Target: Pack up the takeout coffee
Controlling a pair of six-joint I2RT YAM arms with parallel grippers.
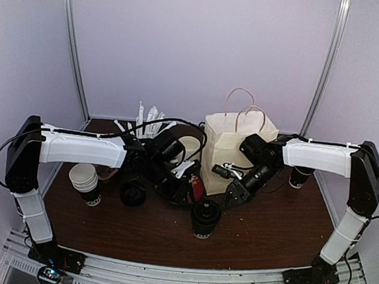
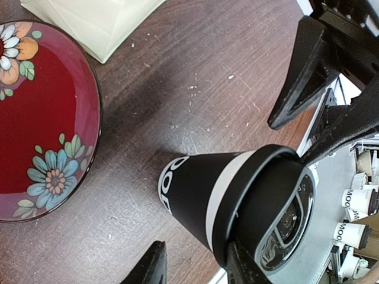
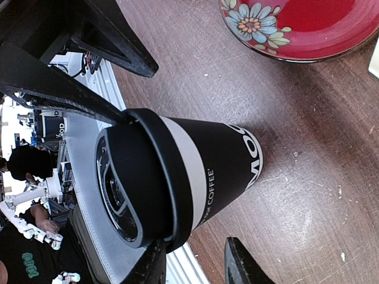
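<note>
A takeout coffee cup (image 1: 205, 218), black with a black lid and white lettering, stands upright at the table's middle front. In the left wrist view the cup (image 2: 201, 189) is right of my left gripper (image 2: 198, 267), which is open, one finger against the lid rim and only table between the fingers. In the right wrist view the same cup (image 3: 195, 171) stands beside my right gripper (image 3: 198, 264), also open, one finger at the lid rim. In the top view the left gripper (image 1: 191, 194) and right gripper (image 1: 227, 200) flank the cup. A second black cup (image 1: 299, 177) stands behind the right arm.
A cream paper bag (image 1: 232, 149) with handles stands upright behind the grippers. A red flowered plate (image 2: 47, 118) lies beside it. On the left are a stack of white cups (image 1: 85, 183) and a loose black lid (image 1: 132, 192). Straws (image 1: 148, 120) and a cream mug (image 1: 189, 145) stand at the back.
</note>
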